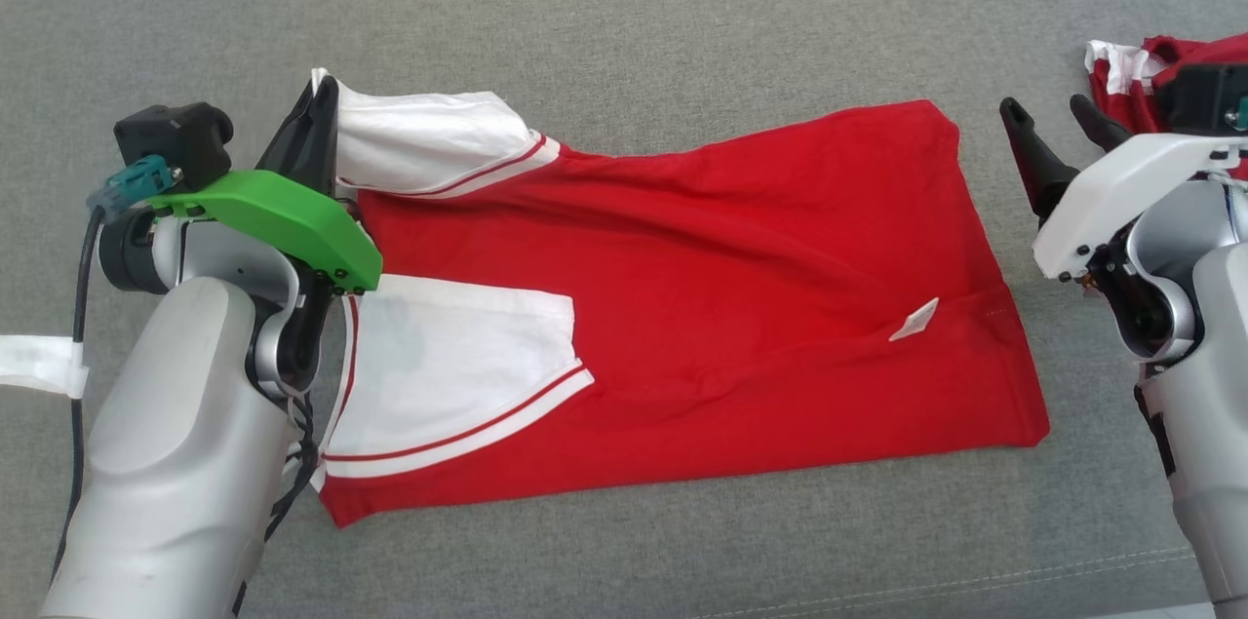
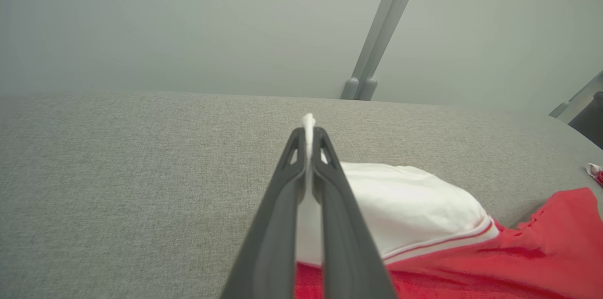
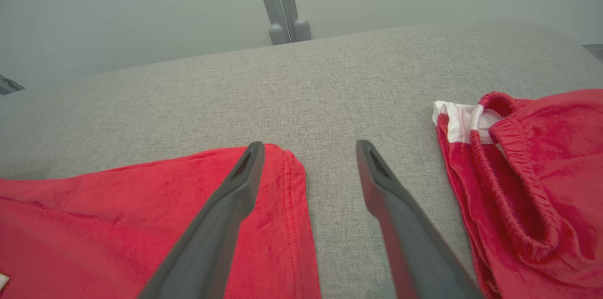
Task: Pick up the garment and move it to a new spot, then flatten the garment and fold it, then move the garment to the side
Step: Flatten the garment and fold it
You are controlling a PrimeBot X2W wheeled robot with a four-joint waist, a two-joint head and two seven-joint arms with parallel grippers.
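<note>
A red T-shirt (image 1: 702,278) with white sleeves lies spread on the grey cushion, its hem toward the right. My left gripper (image 1: 317,97) is shut on the tip of the far white sleeve (image 1: 429,146), lifting it slightly; the left wrist view has a bit of white cloth (image 2: 308,122) pinched between the closed fingers (image 2: 282,195). The near white sleeve (image 1: 448,375) lies flat on the shirt's body. My right gripper (image 1: 1053,117) is open, hovering just off the shirt's far right corner (image 3: 278,167), with nothing between its fingers (image 3: 226,214).
A second red garment with white trim (image 1: 1131,78) lies bunched at the far right, close to my right gripper (image 3: 308,148) and seen as a red shirt (image 3: 527,167) in the right wrist view. A white tag (image 1: 915,320) sits on the shirt. Grey cushion (image 1: 624,15) stretches beyond.
</note>
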